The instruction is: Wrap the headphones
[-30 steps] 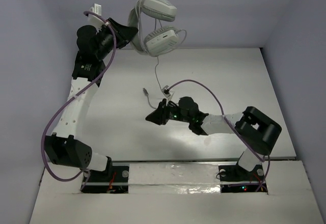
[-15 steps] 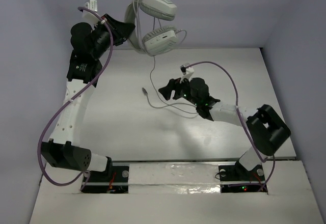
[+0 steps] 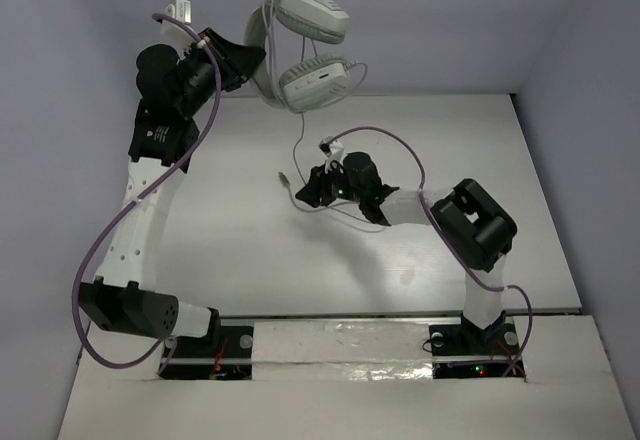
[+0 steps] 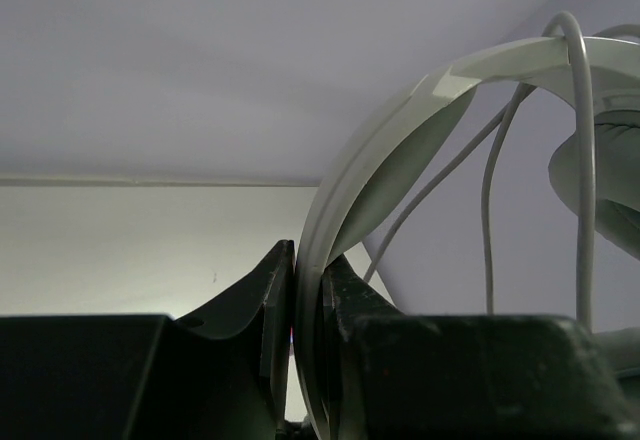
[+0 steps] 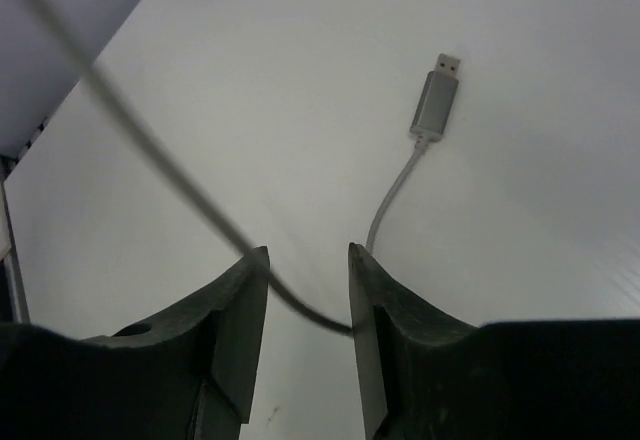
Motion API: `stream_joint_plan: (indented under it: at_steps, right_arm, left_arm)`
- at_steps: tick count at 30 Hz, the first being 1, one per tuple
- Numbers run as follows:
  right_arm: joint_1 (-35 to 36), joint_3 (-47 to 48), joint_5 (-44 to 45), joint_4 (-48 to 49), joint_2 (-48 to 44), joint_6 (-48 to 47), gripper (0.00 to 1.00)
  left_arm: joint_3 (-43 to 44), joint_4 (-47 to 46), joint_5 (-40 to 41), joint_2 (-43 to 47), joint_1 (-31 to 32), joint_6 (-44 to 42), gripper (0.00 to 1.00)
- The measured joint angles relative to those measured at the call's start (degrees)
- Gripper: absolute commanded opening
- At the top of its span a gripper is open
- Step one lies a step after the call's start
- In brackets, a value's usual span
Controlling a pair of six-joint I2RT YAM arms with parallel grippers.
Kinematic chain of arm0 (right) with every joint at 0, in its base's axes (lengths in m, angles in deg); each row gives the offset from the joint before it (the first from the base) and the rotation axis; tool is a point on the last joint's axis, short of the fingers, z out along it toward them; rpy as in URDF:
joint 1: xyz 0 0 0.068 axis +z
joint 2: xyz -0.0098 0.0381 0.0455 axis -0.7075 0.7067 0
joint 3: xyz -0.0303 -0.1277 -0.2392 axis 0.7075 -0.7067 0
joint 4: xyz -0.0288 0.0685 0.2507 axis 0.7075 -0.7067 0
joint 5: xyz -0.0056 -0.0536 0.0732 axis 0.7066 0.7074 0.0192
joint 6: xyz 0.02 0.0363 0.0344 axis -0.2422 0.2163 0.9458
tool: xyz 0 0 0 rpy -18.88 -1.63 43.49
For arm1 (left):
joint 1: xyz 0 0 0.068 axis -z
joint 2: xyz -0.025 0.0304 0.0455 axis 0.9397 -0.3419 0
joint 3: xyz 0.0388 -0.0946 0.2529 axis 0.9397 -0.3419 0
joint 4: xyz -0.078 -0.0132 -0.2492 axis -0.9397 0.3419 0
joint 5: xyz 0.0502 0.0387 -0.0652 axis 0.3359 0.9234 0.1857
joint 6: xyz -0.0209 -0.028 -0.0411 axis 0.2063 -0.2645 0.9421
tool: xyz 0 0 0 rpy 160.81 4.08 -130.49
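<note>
The left gripper [image 3: 250,60] is up high by the back wall [image 3: 430,20]. Its fingers are squeezed tight on the thin band of the headphones [image 3: 312,18]. In the left wrist view the band [image 4: 400,120] sits right between the two fingers [image 4: 272,290], and both ear cups hang out past the fingertips. This arm looks the same as half a second ago.

The grey cable [image 3: 297,145] drops from the lower ear cup down to the right gripper [image 3: 306,192]. That gripper is low over the table [image 3: 230,240]. Its fingers stand apart and are not squeezing. The cable [image 5: 150,145] runs across the gap between them, close to the fingertips. I cannot tell if it touches a finger. The small plug [image 5: 437,95] lies flat on the table, out in front of the right gripper's fingertips and a bit to one side, well apart from them.

Half a second ago the right gripper was higher and farther back. Now it has come down and nearer the plug [image 3: 284,176], and its elbow has folded in. The plug has not moved.
</note>
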Motion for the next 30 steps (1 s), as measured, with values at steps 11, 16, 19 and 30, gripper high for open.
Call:
stream_joint_plan:
  at_steps: [11,16,19,30]
  right_arm:
    - [4.17,-4.35,-16.09,15.23,2.99,10.67,0.24]
    - [7.52,-8.0,-23.98,26.64,1.51,18.84,0.19]
    - [8.94,-11.43,-27.02,32.74,-1.4,23.32,0.18]
    - [13.0,-19.3,-30.88,39.63,-18.71,30.53,0.17]
  left_arm:
    - [-0.17,0.33,6.93,1.18,0.0,-2.6,0.0]
    - [-0.33,2.16,13.33,1.18,0.0,-6.38,0.0]
    - [-1.11,2.71,17.97,1.16,0.0,-9.14,0.0]
    - [-9.09,3.39,35.08,-0.28,1.68,-17.57,0.0]
